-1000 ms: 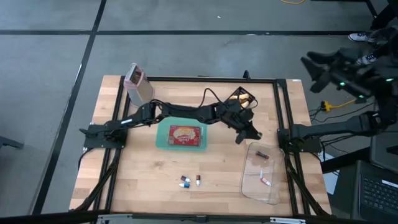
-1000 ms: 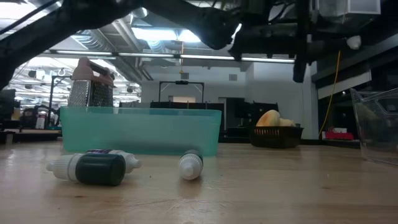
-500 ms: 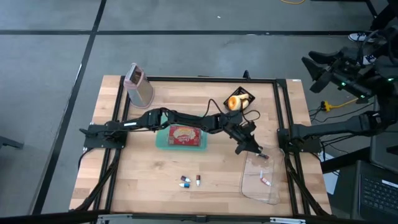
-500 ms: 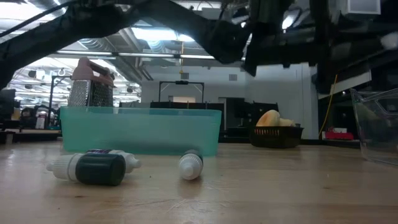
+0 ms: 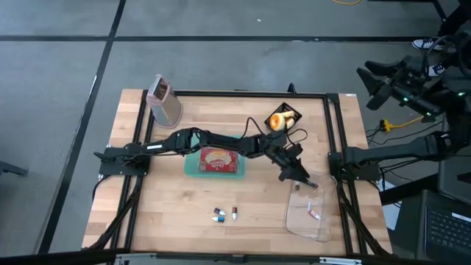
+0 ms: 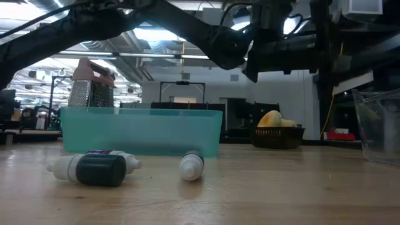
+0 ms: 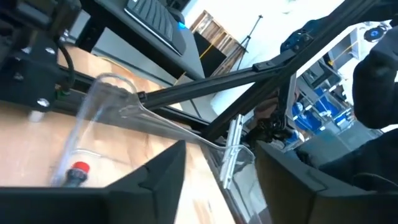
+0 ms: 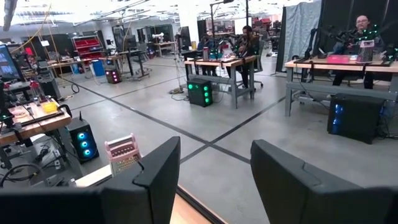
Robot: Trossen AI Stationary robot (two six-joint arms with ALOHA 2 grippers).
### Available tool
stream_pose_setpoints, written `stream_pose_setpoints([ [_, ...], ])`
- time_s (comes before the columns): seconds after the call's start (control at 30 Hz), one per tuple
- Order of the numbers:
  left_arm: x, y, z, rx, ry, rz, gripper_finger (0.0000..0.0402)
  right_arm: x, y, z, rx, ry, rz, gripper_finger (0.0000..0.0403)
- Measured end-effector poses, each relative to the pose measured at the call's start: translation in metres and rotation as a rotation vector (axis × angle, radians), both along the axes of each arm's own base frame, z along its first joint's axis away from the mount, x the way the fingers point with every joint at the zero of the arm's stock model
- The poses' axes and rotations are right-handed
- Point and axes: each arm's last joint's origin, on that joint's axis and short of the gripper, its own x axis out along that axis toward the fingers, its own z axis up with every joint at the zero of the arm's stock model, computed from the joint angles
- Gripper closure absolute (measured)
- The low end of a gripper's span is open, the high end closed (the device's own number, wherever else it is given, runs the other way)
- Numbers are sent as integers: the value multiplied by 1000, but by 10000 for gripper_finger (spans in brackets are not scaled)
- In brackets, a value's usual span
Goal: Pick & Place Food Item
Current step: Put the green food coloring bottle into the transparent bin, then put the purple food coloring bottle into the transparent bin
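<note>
My left gripper (image 5: 302,179) reaches across the table and stands open just over the far rim of a clear plastic bin (image 5: 309,213). Nothing shows between its fingers (image 7: 221,154). Inside the bin lie small things, among them a red-capped one (image 7: 77,169). A dark basket with a yellow-brown food item (image 5: 281,120) stands at the back right. Near the middle a teal tray (image 5: 193,165) holds a red packet (image 5: 217,158). My right gripper (image 8: 214,171) is open, raised off the table's right side (image 5: 366,76).
A metal grater (image 5: 163,101) stands at the far left corner. Three small bottles (image 5: 219,214) lie on the wood near the front, ahead of the teal tray (image 6: 140,130). A black frame (image 5: 235,94) runs around the table. My left arm spans the tray and the table's middle.
My left gripper has gone toward the table's right and near edge and sunk, from beside the basket to the clear bin's far rim. The arm's stretch has uncovered the basket in the high view.
</note>
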Motion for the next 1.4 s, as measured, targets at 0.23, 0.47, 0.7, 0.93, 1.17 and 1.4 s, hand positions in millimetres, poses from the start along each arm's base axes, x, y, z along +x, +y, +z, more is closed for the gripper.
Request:
stream_pose_setpoints([
  [0.23,0,7,8,-39,-51,30,165,0,0,0,-2,2,4,209],
  [0.47,-4,65,86,-89,-237,106,172,1,1,0,-8,5,31,209],
  [0.7,-67,116,184,114,-181,231,189,1,1,0,-36,26,62,209],
  [0.93,-155,128,235,445,174,393,201,1,1,0,-67,50,65,209],
  [1.17,-251,92,272,535,652,685,200,1,1,0,-73,54,63,209],
  [1.4,-272,1,261,528,928,773,190,1,1,0,-96,72,67,209],
])
